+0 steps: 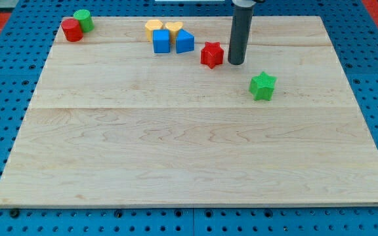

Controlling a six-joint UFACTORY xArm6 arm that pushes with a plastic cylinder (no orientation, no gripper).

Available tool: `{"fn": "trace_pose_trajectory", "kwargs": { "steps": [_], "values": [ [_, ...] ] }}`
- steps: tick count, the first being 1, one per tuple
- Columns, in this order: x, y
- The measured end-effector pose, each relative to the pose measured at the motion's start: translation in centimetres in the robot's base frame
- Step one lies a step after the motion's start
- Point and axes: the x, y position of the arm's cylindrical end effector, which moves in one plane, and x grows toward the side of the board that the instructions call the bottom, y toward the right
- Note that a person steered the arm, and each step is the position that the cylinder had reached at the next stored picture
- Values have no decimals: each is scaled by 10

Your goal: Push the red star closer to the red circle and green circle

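The red star (211, 54) lies near the view's top, a little right of centre. My tip (235, 63) stands just to its right, a small gap apart. The red circle (71, 30) and the green circle (83, 19) sit together at the board's top left corner, touching, far to the left of the star.
Two blue blocks (161, 40) (184, 41) and two yellow blocks (153, 27) (174, 28) cluster just left of the red star, between it and the circles. A green star (262, 86) lies to the lower right of my tip. The wooden board (189, 164) rests on a blue pegboard.
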Motion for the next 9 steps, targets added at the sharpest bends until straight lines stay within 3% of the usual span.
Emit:
{"fn": "trace_pose_trajectory", "kwargs": {
  "steps": [1, 3, 4, 5, 7, 8, 9],
  "values": [
    [-7, -21],
    [-6, -231],
    [-5, -255],
    [26, -269],
    [-32, -301],
    [-26, -300],
    [29, -247]
  ]
}}
